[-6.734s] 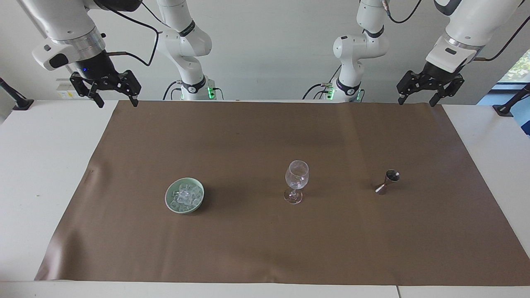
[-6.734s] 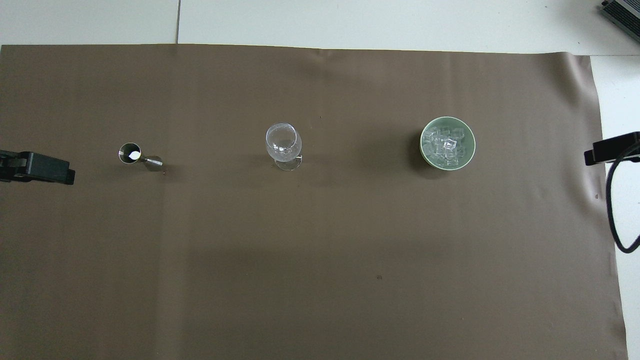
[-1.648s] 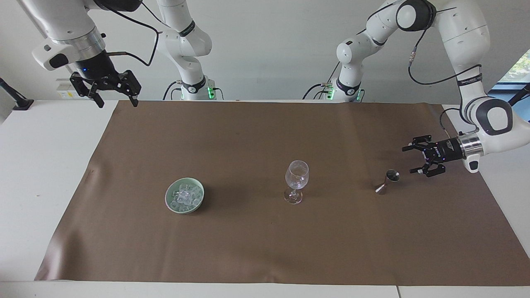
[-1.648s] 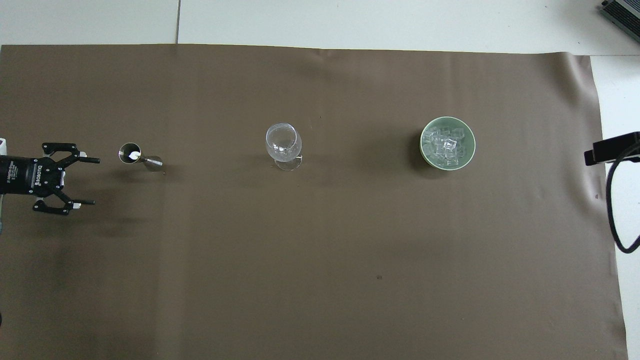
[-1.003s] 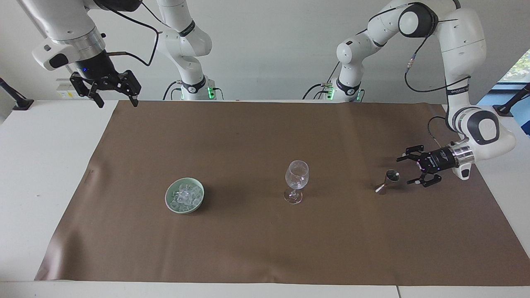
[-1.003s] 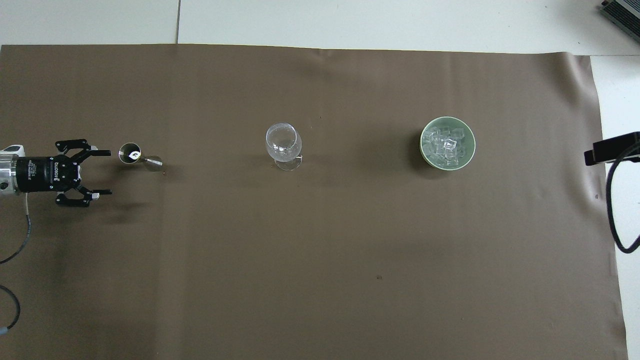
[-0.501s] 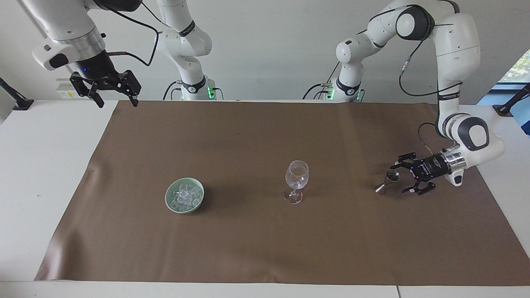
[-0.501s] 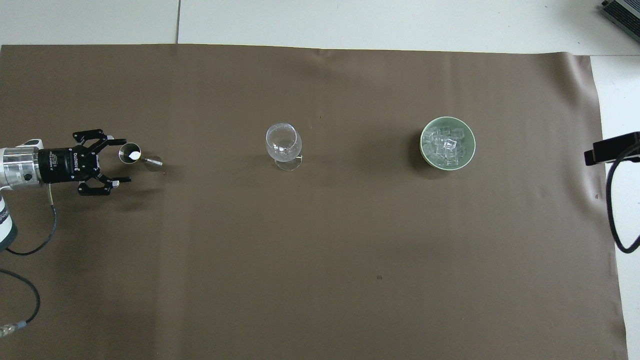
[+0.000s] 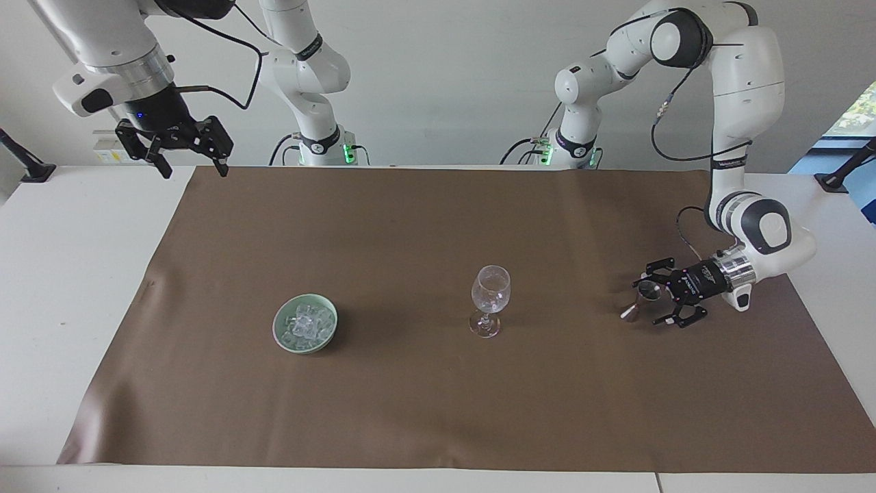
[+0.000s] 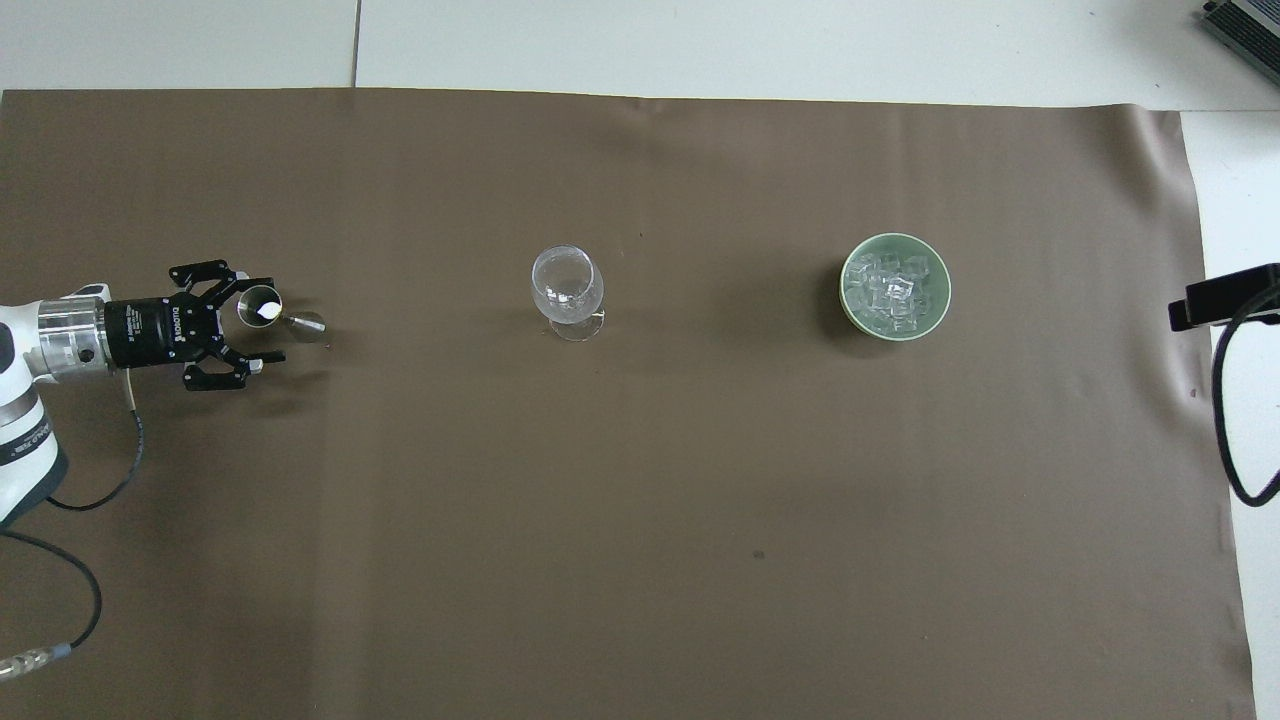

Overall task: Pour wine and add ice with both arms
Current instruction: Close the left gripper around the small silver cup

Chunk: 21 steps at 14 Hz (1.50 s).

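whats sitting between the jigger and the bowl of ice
The empty stemmed wine glass stands between the jigger and the green bowl of ice, all roughly in a row; the overhead view shows it best.

Bright, even daylight lit both views, soft blurred shadows lay on the brown mat (image 9: 410, 226) beside the green bowl (image 9: 305, 323) and wine glass (image 9: 490, 299), small highlights glinted on the glass, focus was sharp throughout, edges undistorted.
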Each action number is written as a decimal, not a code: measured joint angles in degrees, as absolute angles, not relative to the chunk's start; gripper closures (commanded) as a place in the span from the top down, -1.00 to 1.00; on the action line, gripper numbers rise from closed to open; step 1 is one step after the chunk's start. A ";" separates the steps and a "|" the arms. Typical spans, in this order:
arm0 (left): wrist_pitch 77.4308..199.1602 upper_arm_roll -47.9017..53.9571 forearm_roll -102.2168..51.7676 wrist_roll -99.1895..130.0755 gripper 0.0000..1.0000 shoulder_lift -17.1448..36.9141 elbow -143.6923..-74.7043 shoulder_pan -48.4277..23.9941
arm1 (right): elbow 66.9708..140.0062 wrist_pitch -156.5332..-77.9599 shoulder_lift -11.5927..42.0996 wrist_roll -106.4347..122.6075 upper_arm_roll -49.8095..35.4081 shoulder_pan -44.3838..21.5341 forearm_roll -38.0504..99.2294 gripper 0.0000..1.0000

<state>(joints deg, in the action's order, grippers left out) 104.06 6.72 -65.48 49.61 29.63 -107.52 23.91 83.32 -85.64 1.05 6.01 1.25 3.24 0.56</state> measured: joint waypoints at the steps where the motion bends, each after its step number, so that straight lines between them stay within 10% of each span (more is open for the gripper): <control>1: 104.44 6.72 -66.41 49.61 1.00 29.63 -107.97 23.66 | 83.32 -85.64 1.05 6.01 1.25 3.24 0.56 1.00; 21: 104.49 6.93 -68.61 47.58 0.82 29.56 -108.83 23.45 | 83.32 -85.64 1.05 6.01 1.25 3.24 0.56 1.00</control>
